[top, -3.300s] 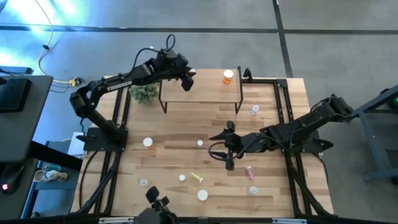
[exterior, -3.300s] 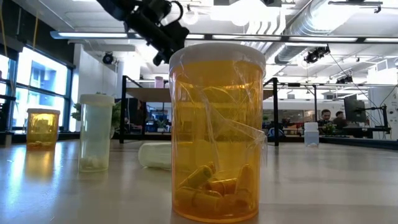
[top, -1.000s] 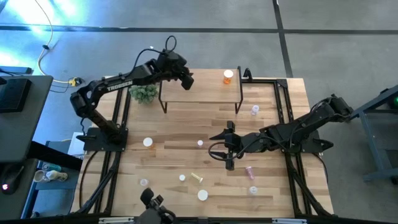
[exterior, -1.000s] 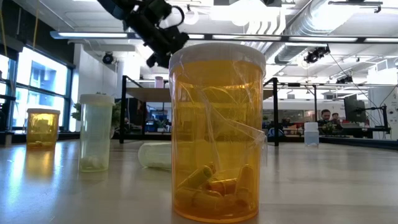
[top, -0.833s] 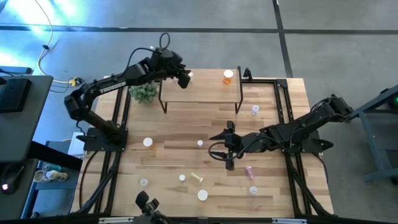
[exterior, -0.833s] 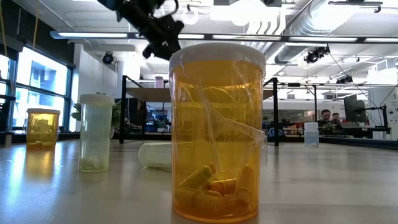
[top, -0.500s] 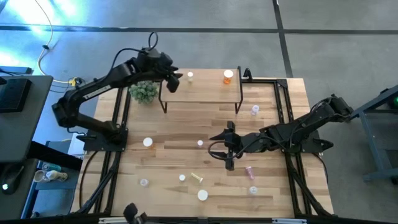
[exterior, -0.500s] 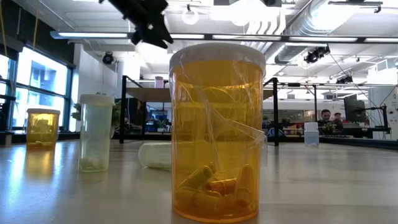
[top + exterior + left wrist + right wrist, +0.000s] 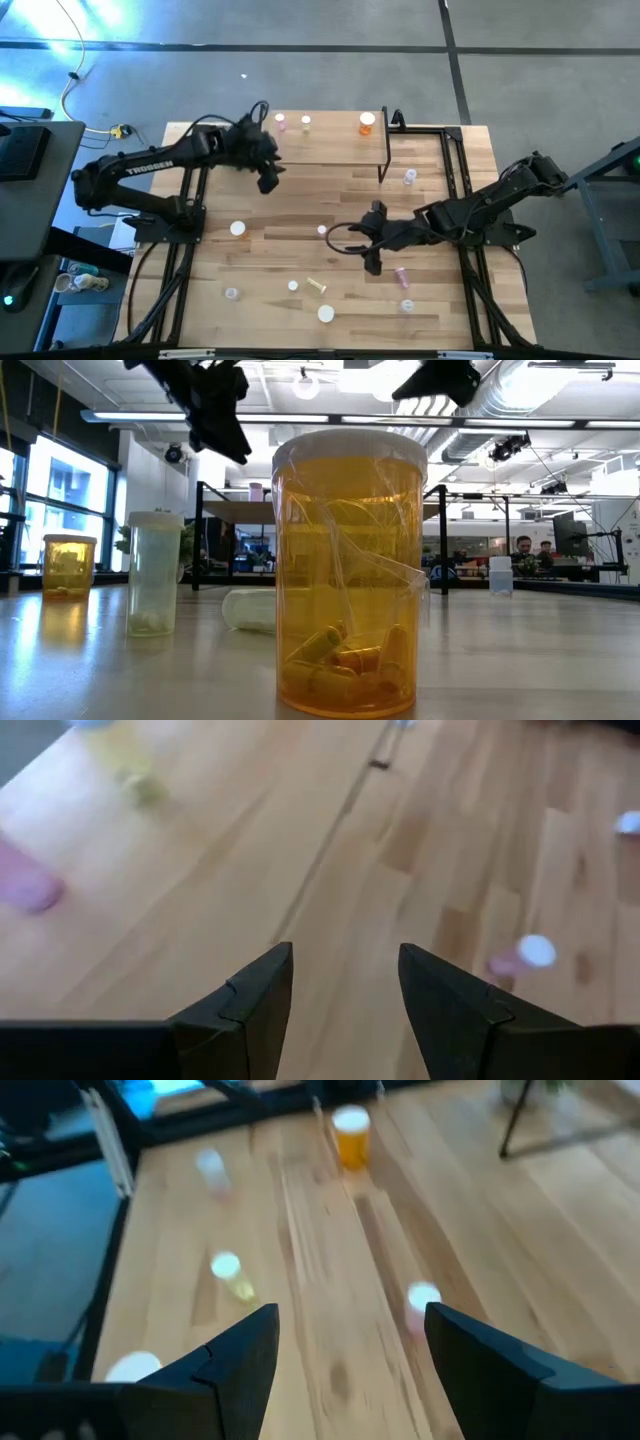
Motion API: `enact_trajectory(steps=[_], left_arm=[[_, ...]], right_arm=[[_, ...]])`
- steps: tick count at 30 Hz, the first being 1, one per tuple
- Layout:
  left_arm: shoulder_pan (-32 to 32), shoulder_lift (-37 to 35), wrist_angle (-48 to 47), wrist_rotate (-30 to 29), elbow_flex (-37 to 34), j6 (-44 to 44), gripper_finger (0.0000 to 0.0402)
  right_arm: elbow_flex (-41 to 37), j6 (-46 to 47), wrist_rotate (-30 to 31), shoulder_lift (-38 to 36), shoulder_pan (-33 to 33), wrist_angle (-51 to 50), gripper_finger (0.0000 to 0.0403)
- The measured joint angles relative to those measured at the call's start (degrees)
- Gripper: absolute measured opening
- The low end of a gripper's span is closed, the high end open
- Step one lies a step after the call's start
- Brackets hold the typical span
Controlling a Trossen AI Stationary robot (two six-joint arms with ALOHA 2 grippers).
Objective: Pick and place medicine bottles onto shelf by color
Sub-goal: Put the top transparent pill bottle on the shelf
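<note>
On the small light-wood shelf with thin black legs (image 9: 330, 140) in the upper middle of the high view, 3 tiny white-capped bottles are standing: a pink one (image 9: 280, 122) and a pale one (image 9: 305, 123) near each other at its left, and an orange one (image 9: 367, 123) well apart at its right. The other small translucent medicine bottles are waiting on the wooden table (image 9: 300, 200): a white-capped one (image 9: 238, 228) at left centre, a yellow-green one lying on its side (image 9: 316, 286) in the lower middle, a pink one (image 9: 401, 274) just beside the right arm, a pale one (image 9: 409, 177) right of the shelf, and several more along the lower part of the frame.

These bottles are looking light, rigid and smooth, so they are likely tipping or rolling easily; the safest hold seems to be across the round body just under the cap, with gentle pressure.

The left end effector (image 9: 267, 180) is hanging empty with its fingers apart, just below the shelf's left front leg, its arm reaching in from the left edge with the wrist angled down toward the table. The right end effector (image 9: 372, 255) is also gaping wide and holding nothing, high over the middle of the table, its arm stretching in from the right edge, nearly flat
</note>
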Motion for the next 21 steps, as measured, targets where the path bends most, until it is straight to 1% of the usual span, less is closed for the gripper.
enact_trajectory(steps=[6,10,15,17,21], left_arm=[[-6.8,-2.9,4.7,-0.4,-4.0,-1.2,0.0172],[-11.3,-4.6,7.4,-0.8,-7.8,-2.6,0.0172],[-17.1,-6.2,12.0,-3.9,-13.2,-6.5,0.0172],[-19.5,-6.4,13.6,-5.0,-14.8,-8.2,0.0172],[-24.6,-6.4,15.4,-7.2,-16.8,-12.0,0.0172]], right_arm=[[0.0,4.7,1.5,0.7,1.7,-5.8,0.0243],[0.0,6.6,1.7,1.9,3.7,-7.1,0.0243],[0.0,10.4,3.5,3.0,6.9,-9.7,0.0243],[0.0,14.0,5.5,3.2,8.4,-12.0,0.0243],[0.0,22.7,13.1,3.2,11.0,-17.3,0.0243]])
